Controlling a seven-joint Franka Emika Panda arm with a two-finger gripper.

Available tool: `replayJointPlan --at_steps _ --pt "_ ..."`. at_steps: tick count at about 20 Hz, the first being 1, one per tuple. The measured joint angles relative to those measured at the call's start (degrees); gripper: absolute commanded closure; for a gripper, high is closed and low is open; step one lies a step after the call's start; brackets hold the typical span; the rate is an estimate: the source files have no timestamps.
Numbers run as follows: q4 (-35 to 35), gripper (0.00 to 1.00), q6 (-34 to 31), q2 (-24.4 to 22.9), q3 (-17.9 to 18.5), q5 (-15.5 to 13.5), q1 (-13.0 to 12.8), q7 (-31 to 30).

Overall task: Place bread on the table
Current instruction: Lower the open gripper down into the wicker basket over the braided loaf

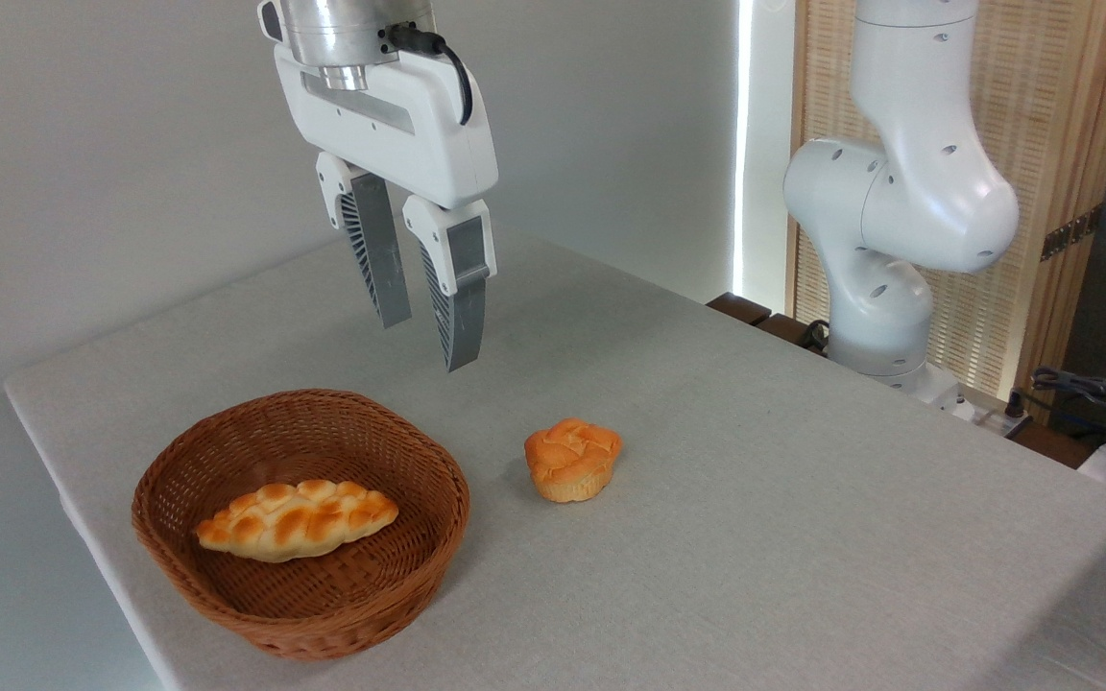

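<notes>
The bread (296, 519), a golden braided loaf with pointed ends, lies inside a brown wicker basket (179, 480) at the front left of the table (755, 461). My gripper (430, 344) hangs in the air above and behind the basket's far rim, well clear of the loaf. Its two ribbed grey fingers (378, 245) point down with a wide gap between them, open and holding nothing.
A round orange muffin-shaped bun (571, 459) sits on the cloth just right of the basket. The arm's white base (884, 250) stands at the table's back right edge, with cables beside it. The table's left edge runs close to the basket.
</notes>
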Motion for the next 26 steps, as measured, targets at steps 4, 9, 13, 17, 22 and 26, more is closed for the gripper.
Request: replayJointPlan --at_steps 4,9,13,17,22,26 --pt "-0.05 0.00 0.00 0.02 0.00 0.00 0.00 0.00" --pt "-0.06 0.00 0.00 0.03 0.00 0.00 0.00 0.00" --pt "-0.07 0.00 0.00 0.03 -0.01 0.00 0.00 0.00" --pt "-0.72 0.00 0.77 0.10 -0.24 -0.13 -0.08 0.00" --pt "-2.46 0.00 7.77 0.58 -1.31 -1.76 -0.19 0.00" --pt "-5.83 0.00 17.09 1.99 -3.95 -1.78 -0.27 -0.02"
